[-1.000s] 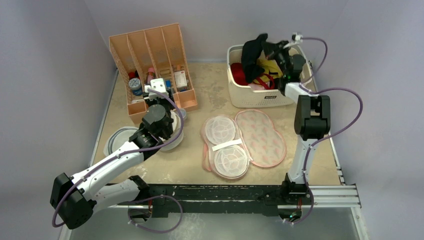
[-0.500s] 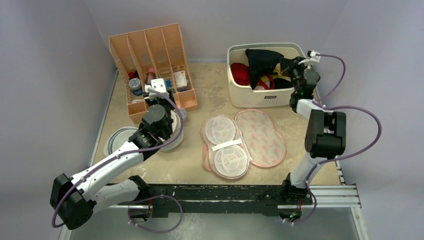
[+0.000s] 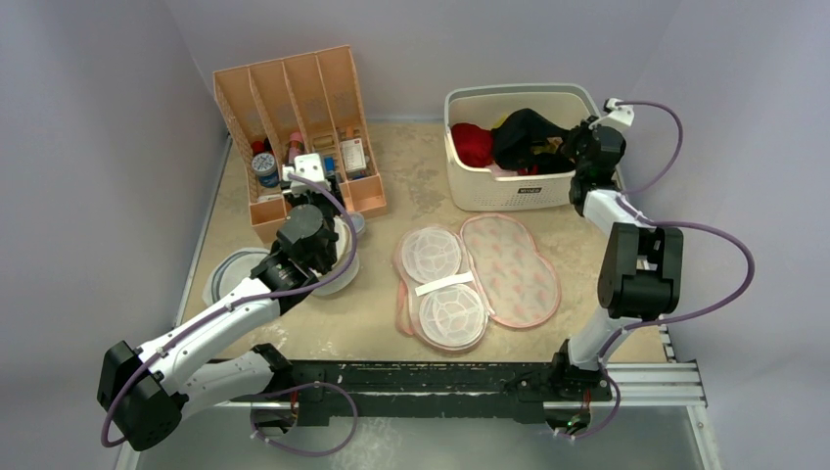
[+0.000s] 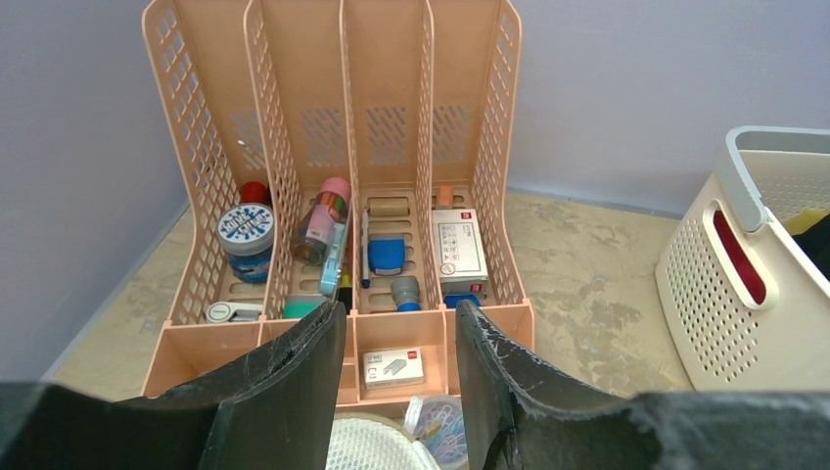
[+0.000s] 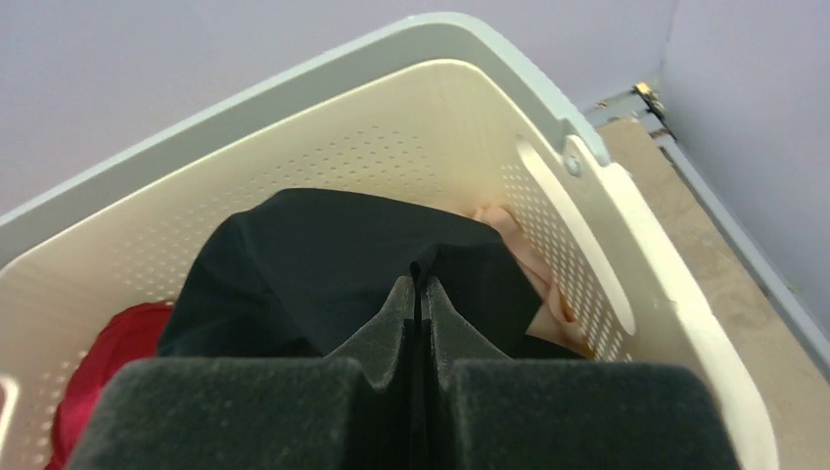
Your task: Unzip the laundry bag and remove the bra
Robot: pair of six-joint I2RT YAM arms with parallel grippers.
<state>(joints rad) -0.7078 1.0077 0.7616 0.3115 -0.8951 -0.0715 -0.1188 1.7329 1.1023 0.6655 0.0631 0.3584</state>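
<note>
The laundry bag is seen lying unzipped and spread flat at the middle of the bench. Its flower-printed half is turned to the right, and two white mesh domes are shown on the left with a white strip across them. No garment is seen inside it.

The bra is found away from the bag, heaped in the white basket at the far right of the bench. It is draped partly over a red garment.

The right gripper is held at the basket's right rim. In the right wrist view its fingers are pressed tightly together. The black fabric of the bra is puckered at their tips and appears to be pinched there. The perforated wall of the basket is seen around it.

The left gripper is held well apart from the bag, near the peach desk organiser. In the left wrist view its fingers are spread with nothing between them, and the organiser with its small items is seen beyond. A round grey-white mesh disc is seen at the bench's left edge.
</note>
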